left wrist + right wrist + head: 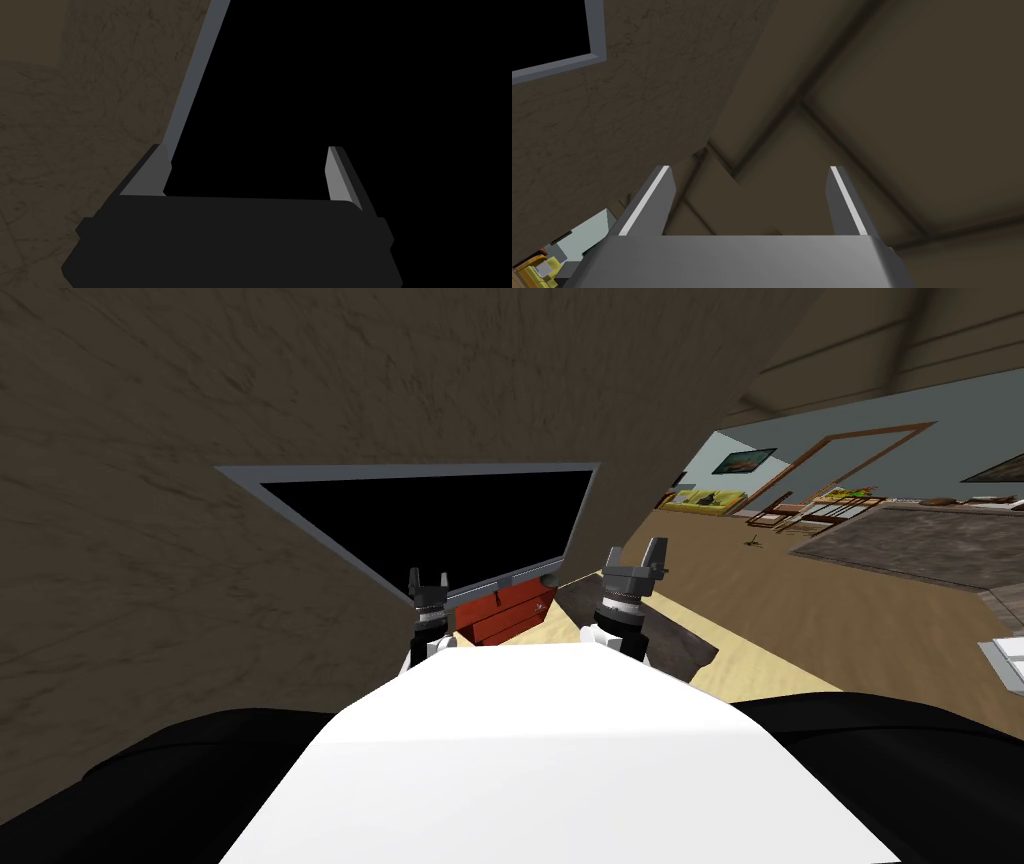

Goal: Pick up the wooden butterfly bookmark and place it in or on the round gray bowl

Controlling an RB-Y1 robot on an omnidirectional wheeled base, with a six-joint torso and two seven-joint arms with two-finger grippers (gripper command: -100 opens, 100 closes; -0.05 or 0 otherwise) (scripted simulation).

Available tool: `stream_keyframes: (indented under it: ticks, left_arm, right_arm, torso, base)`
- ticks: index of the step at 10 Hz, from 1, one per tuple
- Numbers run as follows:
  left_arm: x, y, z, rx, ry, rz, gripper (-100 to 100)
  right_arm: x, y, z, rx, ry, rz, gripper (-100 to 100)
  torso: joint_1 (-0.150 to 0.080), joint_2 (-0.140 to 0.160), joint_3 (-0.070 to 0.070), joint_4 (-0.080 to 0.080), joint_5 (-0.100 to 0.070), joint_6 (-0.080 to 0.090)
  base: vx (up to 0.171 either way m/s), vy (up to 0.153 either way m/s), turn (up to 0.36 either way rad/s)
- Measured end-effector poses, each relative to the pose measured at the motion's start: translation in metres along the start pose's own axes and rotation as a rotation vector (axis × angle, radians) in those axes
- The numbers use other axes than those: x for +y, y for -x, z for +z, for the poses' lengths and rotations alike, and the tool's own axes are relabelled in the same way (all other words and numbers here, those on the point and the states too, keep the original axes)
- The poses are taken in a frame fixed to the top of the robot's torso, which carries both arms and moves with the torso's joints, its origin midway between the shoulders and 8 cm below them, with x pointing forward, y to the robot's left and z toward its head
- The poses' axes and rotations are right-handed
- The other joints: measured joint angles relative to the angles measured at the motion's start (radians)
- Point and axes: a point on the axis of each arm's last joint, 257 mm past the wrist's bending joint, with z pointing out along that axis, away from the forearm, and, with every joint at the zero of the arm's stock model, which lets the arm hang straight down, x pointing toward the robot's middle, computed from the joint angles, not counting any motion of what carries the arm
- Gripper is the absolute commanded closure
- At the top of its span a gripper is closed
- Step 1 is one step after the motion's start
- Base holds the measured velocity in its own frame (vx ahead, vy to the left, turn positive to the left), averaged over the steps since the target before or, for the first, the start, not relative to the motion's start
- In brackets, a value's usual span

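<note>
Left gripper (245,150) and right gripper (749,170) are raised, fingers spread, empty; bookmark cannot be resolved, possibly the pale speck (540,606) on the red cabinet (500,616), so a closer view should be gained before any reach is committed.

Small grey rounded shape (548,579), likely round bowl, sits at far end of red cabinet (505,613), just under lower rail of window frame (500,585). Tiny pale mark (540,606) on red surface near it; too small to tell whether bookmark.

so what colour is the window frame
The window frame is grey; the head view shows it best.
</note>
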Motion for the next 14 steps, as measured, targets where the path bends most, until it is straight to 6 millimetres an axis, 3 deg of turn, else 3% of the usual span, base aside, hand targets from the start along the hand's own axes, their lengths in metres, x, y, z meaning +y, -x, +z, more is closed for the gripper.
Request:
stream_keyframes:
  ticks: [14]
  left_arm:
    - [0.107, 0.089, -0.067, -0.278, 0.170, -0.312, -100]
  right_arm:
    - [0.000, 0.000, 0.000, 0.000, 0.000, 0.000, 0]
  torso:
    - [0.000, 0.000, 0.000, 0.000, 0.000, 0.000]
  base:
    - [0.019, -0.081, -0.031]
